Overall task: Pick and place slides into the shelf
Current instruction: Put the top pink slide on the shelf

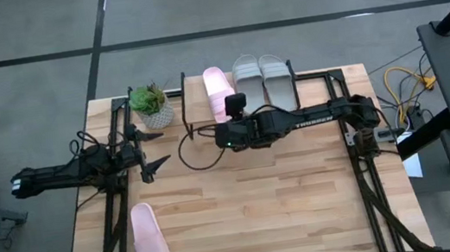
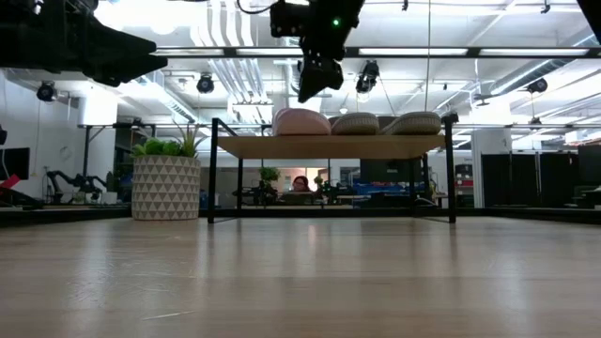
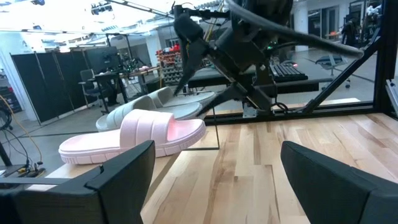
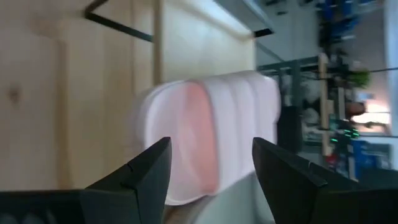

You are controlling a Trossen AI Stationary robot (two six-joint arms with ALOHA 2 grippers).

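Note:
On the shelf [image 2: 329, 146] at the table's far edge, three slides rest soles down on the top board: one pink [image 1: 216, 88] and two grey-green [image 1: 248, 81] [image 1: 278, 77]. My right gripper [image 2: 319, 83] hovers open just above the near end of that pink slide [image 4: 205, 124], touching nothing. A second pink slide [image 1: 149, 239] lies flat on the table near the front left. My left gripper [image 1: 152, 150] waits open at the table's left, level, with nothing between its fingers.
A potted plant [image 1: 153, 108] stands on the table just left of the shelf. The arms' black frames [image 1: 114, 210] run along the left and right table edges. Bare tabletop [image 1: 261, 199] lies between the shelf and the near edge.

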